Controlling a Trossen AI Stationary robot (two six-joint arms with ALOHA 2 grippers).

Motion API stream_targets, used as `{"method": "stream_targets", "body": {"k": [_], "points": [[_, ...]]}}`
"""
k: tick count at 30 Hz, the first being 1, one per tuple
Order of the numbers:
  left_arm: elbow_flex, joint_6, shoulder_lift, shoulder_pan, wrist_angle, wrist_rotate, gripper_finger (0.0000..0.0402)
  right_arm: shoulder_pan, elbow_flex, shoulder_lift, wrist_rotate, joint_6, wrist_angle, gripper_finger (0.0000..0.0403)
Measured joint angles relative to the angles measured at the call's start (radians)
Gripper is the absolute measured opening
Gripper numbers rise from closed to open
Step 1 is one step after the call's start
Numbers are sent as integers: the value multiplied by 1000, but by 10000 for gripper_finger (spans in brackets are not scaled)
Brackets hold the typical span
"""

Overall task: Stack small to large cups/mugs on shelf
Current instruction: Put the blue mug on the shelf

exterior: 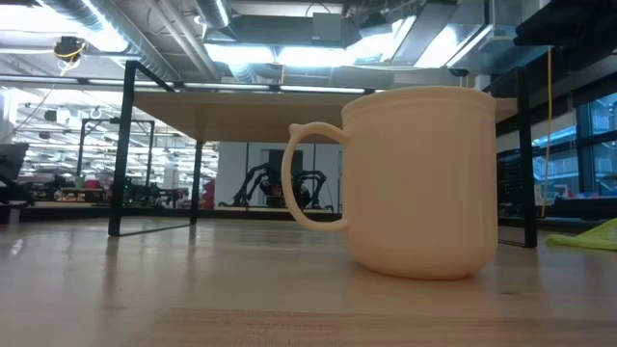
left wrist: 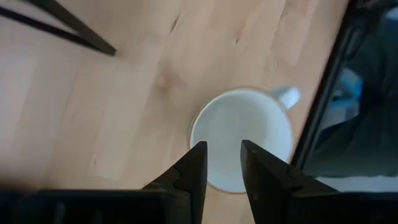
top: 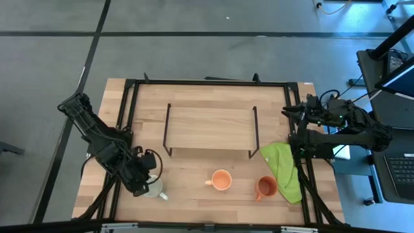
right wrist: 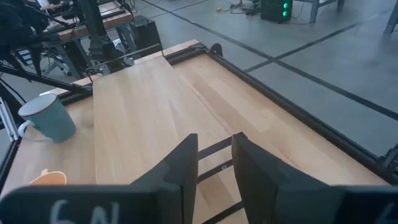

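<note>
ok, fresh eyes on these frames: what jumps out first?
The left pincer poised right over the teal mug at the table's near left corner, fingers apart above its rim. Next, the light orange mug and dark orange-brown mug sit on the tabletop in front of the bare shelf, with a lime-green cloth beside them. The right pincer waits open at the far right.

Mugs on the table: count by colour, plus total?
Teal mug, under the left gripper: 1
Light orange mug: 1
Dark orange-brown mug: 1
Total: 3 mugs, none on the shelf
</note>
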Motion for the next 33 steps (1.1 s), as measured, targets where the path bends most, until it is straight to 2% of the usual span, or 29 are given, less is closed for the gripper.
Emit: {"method": "stream_targets", "body": {"k": [9,13,21,33], "points": [[-26,60,119,-32,-6,37,100,0,0,0,0,-6,0,100],[-27,63,156,-33,-73,48,99,0,0,0,0,-5,0,100],[-27,62,163,-32,-87,29,103,0,0,0,-1,-2,0,100],[-27,3,130,-32,-51,54,103,0,0,0,-1,-4,-1,100]]}}
